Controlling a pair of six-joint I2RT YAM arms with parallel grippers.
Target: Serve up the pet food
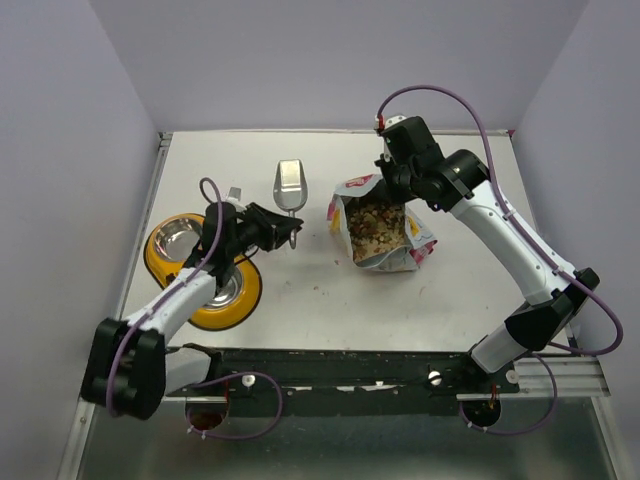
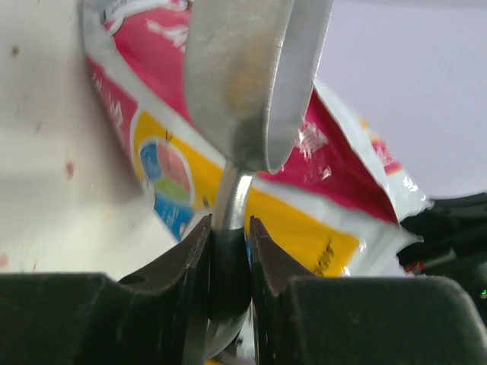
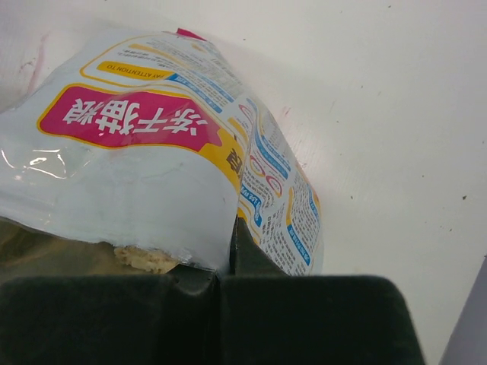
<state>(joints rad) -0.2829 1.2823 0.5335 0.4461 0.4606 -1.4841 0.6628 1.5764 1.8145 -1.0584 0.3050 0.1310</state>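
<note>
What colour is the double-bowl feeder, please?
The feeder is yellow, best seen in the top view.

The double-bowl feeder (image 1: 215, 318) sits at the table's (image 1: 330, 310) left near side; the scoop (image 1: 289, 185) lies farther back, right of it, and right of the scoop lies the bag (image 1: 392, 262), with kibble (image 1: 375, 225) inside

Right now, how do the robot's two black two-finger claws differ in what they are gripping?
The left gripper clamps the thin handle of the silver metal scoop; the right gripper pinches the rim of the yellow-white printed bag. The left gripper's jaws stand slightly apart around the handle; the right gripper's jaws are pressed nearly together on thin film. Both are shut on something.
</note>
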